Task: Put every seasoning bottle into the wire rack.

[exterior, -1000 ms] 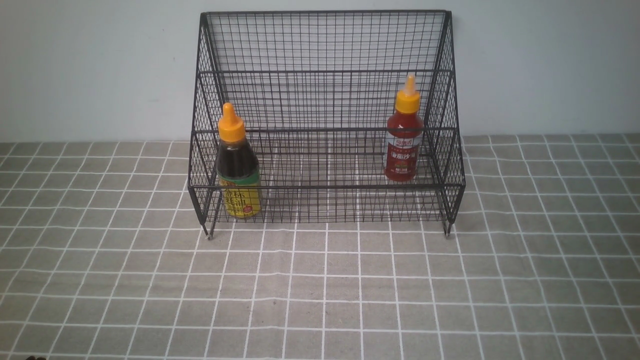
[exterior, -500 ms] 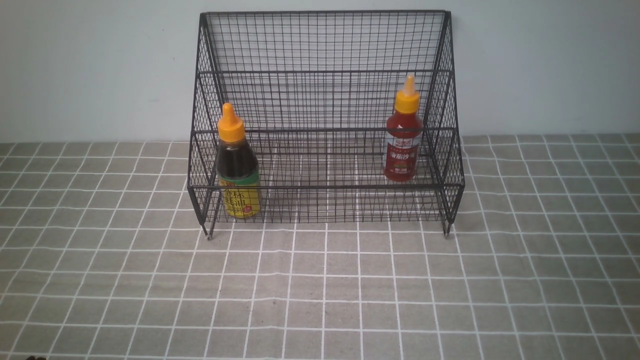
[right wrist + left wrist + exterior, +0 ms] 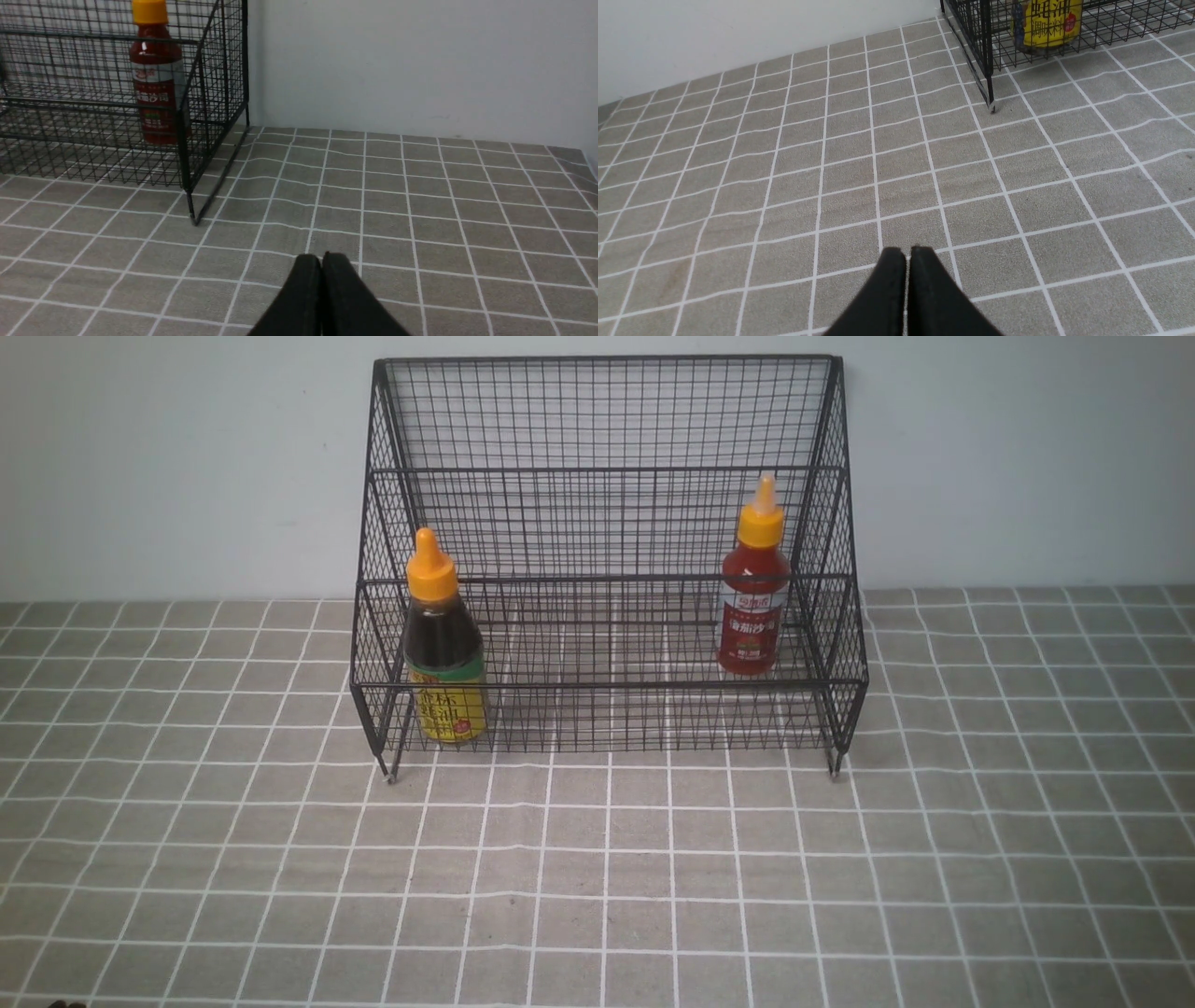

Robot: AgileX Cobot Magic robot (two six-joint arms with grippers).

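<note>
Both claws closed, left claw, right claw, empty

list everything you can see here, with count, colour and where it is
wire rack: 1, black mesh, at the back of the table against the wall
dark bottle: 1, dark brown, orange-yellow cap, yellow-green label, upright at the rack's left end
red bottle: 1, red, orange-yellow cap, white-red label, upright at the rack's right end
tablecloth: 1, grey with white grid lines, covering the table
wall: 1, pale, behind the rack
left hand: 1, black, shut, empty, above the cloth
right hand: 1, black, shut, empty, above the cloth
</note>
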